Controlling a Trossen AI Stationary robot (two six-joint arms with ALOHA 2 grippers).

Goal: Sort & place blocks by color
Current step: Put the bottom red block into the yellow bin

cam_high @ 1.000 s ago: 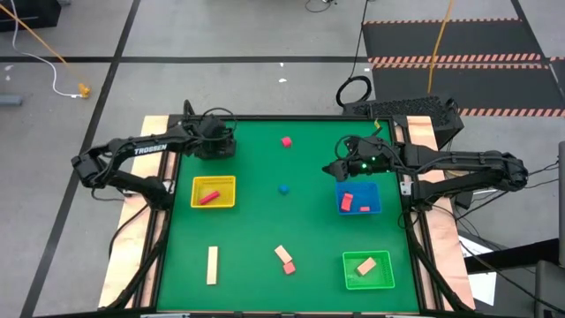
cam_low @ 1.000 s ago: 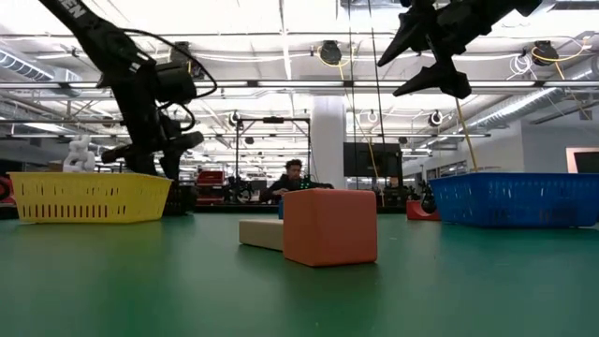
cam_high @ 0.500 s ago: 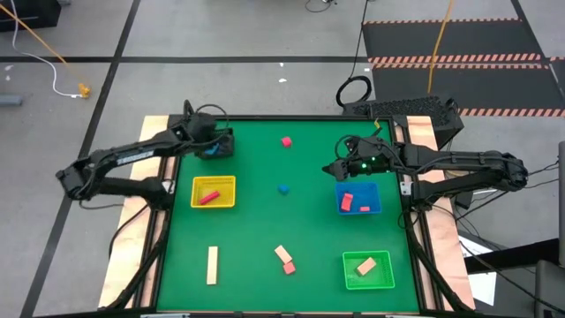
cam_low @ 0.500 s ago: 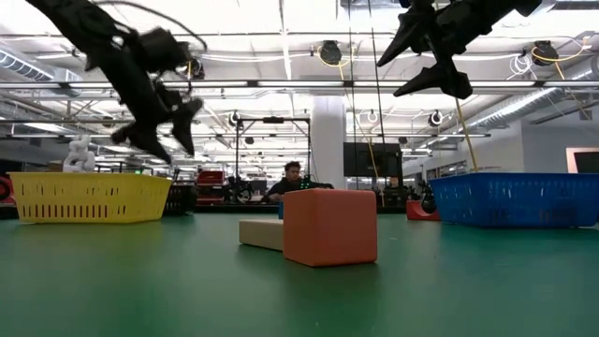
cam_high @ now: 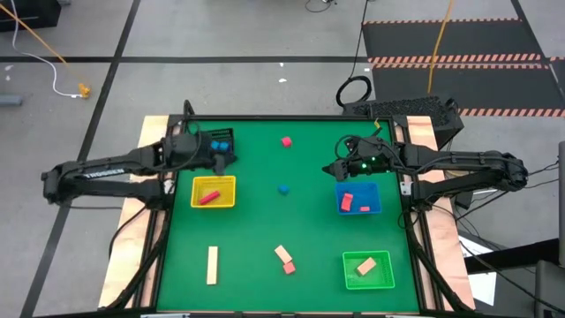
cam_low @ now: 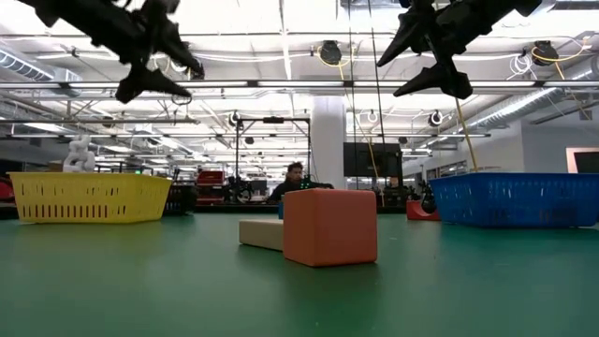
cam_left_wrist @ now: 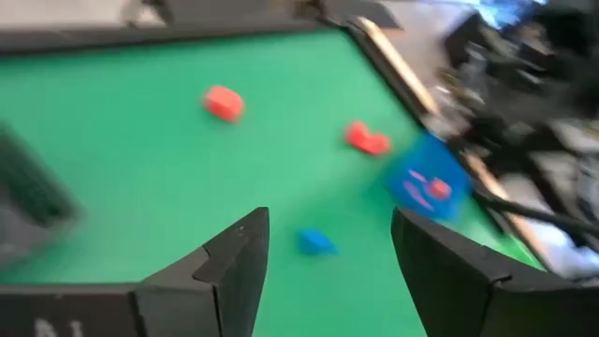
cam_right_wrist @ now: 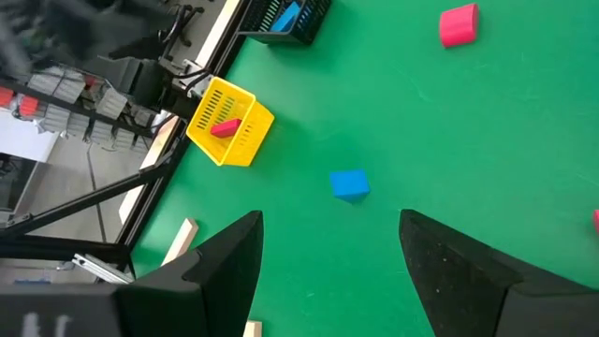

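My left gripper [cam_high: 226,159] hangs open and holds nothing, high over the table's far left, beside a black wire basket [cam_high: 221,141] with blue blocks in it. My right gripper [cam_high: 334,170] waits open and holds nothing above the far left corner of the blue tray [cam_high: 378,208], which holds two red blocks. One blue block [cam_high: 283,188] lies mid-table and a red block [cam_high: 286,141] lies farther back. A tan bar [cam_high: 212,265] and a tan and red pair [cam_high: 284,258] lie near the front. The left wrist view looks past the open fingers [cam_left_wrist: 243,257] at the blue block [cam_left_wrist: 315,241].
The yellow tray [cam_high: 229,203] at the left holds a red block. The green tray [cam_high: 349,281] at the front right holds a tan block. Bare green mat lies between the trays. In the low view a person sits far behind the table.
My left gripper has risen from low over the black basket and moved toward the table's front. It has tipped from pointing steeply down to a shallower slant. The blue blocks in the basket now show. My right arm has kept still.
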